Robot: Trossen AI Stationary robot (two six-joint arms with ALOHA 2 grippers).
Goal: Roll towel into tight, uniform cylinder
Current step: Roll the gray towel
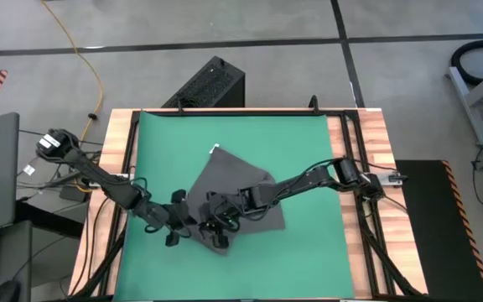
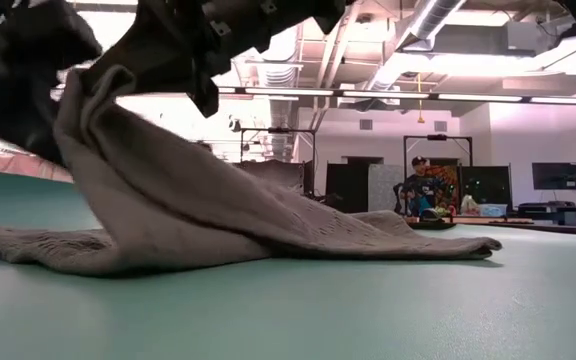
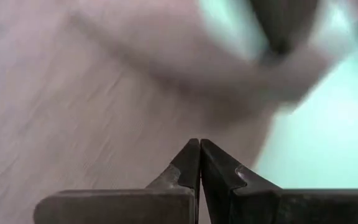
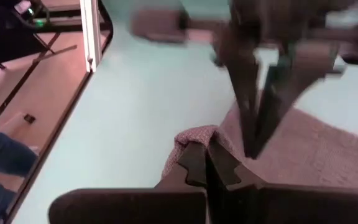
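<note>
I see the right (image 1: 218, 220) gripper clenched on the towel's (image 1: 237, 180) near corner (lifted), the cloth stretching far-right across the mat (image 1: 309, 138).

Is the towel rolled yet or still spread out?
Not rolled. The towel lies mostly spread on the green mat, one edge lifted, no cylinder visible.

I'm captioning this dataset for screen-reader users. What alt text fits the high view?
Seen from above, both grippers, left and right, meet at the near edge of a dark grey towel lying crumpled on a green mat. The mat covers a wooden table, and a small white tag shows at the towel's far corner.
</note>
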